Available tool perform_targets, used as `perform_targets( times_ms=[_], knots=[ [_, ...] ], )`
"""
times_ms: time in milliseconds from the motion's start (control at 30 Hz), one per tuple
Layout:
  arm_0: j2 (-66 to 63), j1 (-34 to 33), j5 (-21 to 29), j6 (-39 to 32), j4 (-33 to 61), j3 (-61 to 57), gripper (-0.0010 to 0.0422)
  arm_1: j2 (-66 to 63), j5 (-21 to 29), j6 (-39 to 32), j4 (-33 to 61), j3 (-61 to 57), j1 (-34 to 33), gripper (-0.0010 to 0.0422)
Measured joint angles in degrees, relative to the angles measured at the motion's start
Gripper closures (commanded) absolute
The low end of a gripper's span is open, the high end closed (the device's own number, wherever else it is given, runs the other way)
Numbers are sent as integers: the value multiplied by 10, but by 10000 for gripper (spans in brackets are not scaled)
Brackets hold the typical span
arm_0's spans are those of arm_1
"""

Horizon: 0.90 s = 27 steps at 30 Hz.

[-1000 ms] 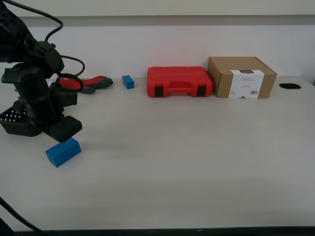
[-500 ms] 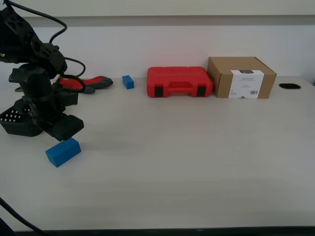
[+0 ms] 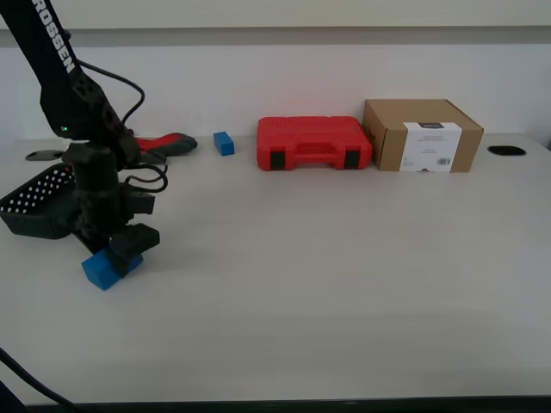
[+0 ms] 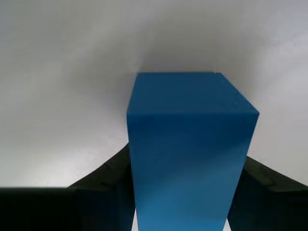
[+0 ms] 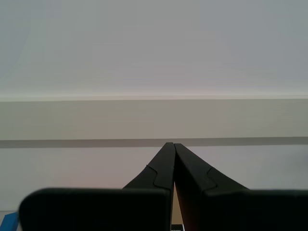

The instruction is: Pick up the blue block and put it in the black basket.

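The blue block (image 3: 102, 270) lies on the white table near the exterior view's left, just in front of the black basket (image 3: 34, 206). My first gripper (image 3: 122, 248) is down over the block. In the first wrist view the blue block (image 4: 190, 144) fills the space between the two black fingers (image 4: 108, 173), which press against both of its sides. The block still rests on the table. My second gripper (image 5: 171, 147) is shut with nothing in it and faces a pale wall; it does not show in the exterior view.
A much smaller blue block (image 3: 224, 143), a red and black work glove, a red case (image 3: 314, 142) and a cardboard box (image 3: 422, 135) line the table's back. A dark cable hole (image 3: 505, 151) is at the exterior view's far right.
My first gripper has come down from above the basket's edge onto the blue block and now straddles it. The block has stayed in place.
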<state>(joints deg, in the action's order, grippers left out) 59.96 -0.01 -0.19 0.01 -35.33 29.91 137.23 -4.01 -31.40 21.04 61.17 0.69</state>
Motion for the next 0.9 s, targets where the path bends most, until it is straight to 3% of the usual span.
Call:
perform_targets(
  times_ms=[67, 200, 367, 567, 633, 733, 900],
  knots=[
    [0, 0, 0, 0, 0, 0, 413, -3, 2, -3, 37, 20, -1, 416],
    [0, 0, 0, 0, 0, 0, 413, -27, -4, -19, 105, 47, 1, 416],
    [0, 0, 0, 0, 0, 0, 413, -112, -83, -68, 73, 52, 22, 414],
    [0, 0, 0, 0, 0, 0, 413, -169, -124, -59, 11, 78, 140, 414],
    [0, 0, 0, 0, 0, 0, 413, -166, -121, -24, -4, 89, 183, 414],
    [0, 1, 0, 0, 0, 0, 413, -165, -70, 12, -14, 90, 219, 414],
    [0, 1, 0, 0, 0, 0, 413, -165, -32, 29, -110, 90, 219, 414]
  ],
)
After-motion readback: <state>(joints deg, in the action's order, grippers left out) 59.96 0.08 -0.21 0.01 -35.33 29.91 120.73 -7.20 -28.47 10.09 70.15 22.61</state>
